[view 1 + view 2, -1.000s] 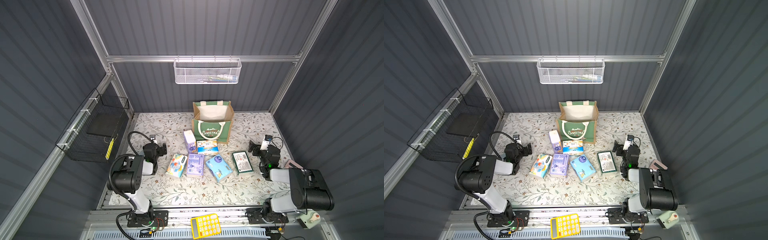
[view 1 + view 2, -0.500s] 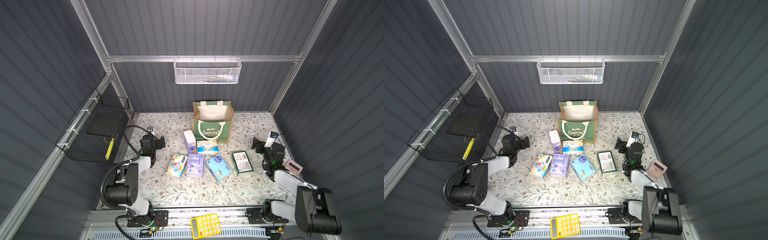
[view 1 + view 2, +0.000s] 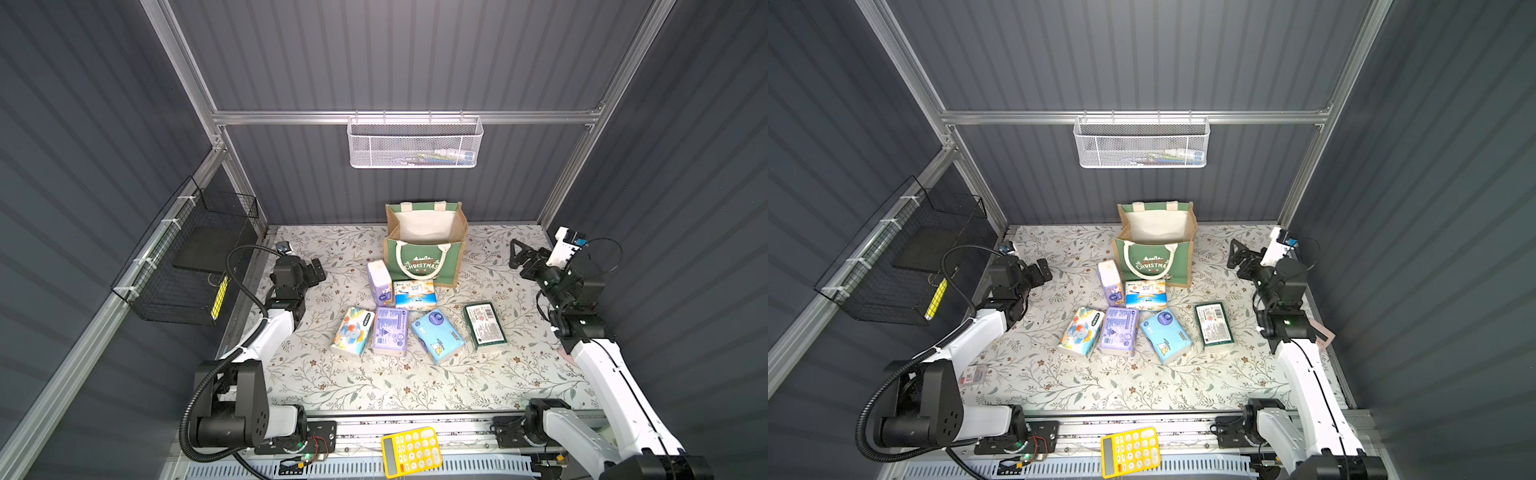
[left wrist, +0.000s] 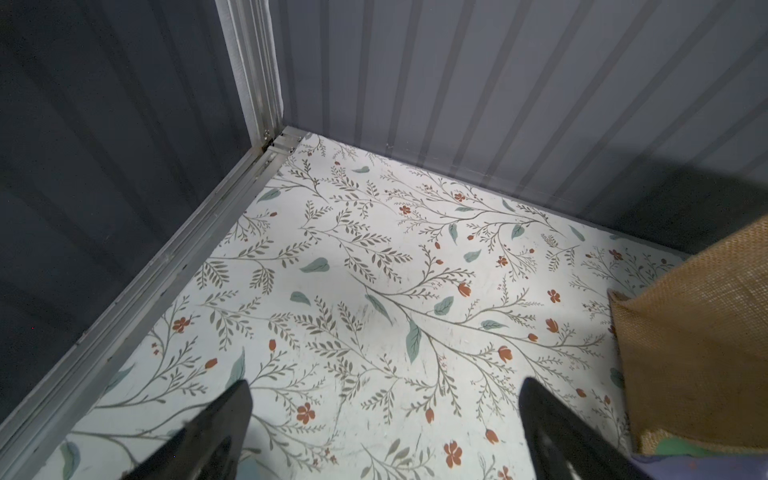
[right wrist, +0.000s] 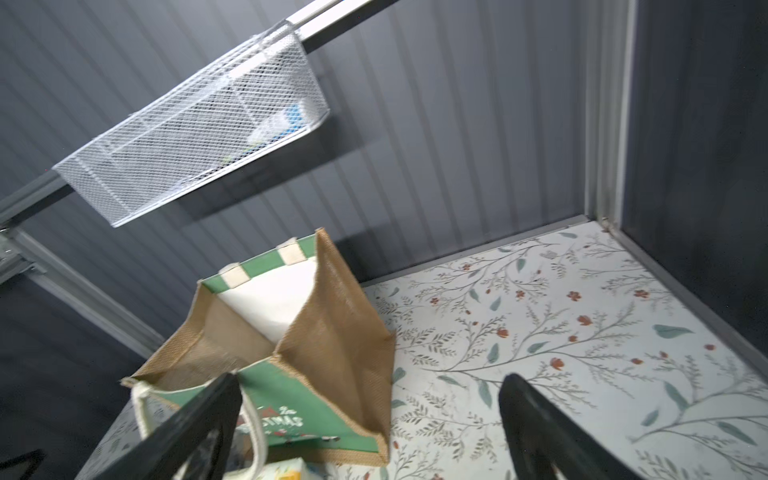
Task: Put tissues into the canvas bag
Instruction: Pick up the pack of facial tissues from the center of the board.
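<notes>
Both grippers are empty, with the jaws spread wide. The left gripper (image 3: 318,270) hangs over the bare bench (image 3: 374,382) to the left of the packs. The right gripper (image 3: 517,254) hangs to their right and points toward the bag (image 3: 455,262). The bag stands upright at the back with its mouth open, and nothing shows inside it. All six tissues lie on the bench in front of it; none is packed yet.

The dark green pack (image 3: 484,326) is closest to the right arm. It lies flat, toward the middle and nearer the robot's base than that gripper, with its long axis running front to back. The cartoon pack (image 3: 352,331) is closest to the left arm, and its axis is a little tilted. I judge that either arm must come down and inward, with the jaws across the short side.
</notes>
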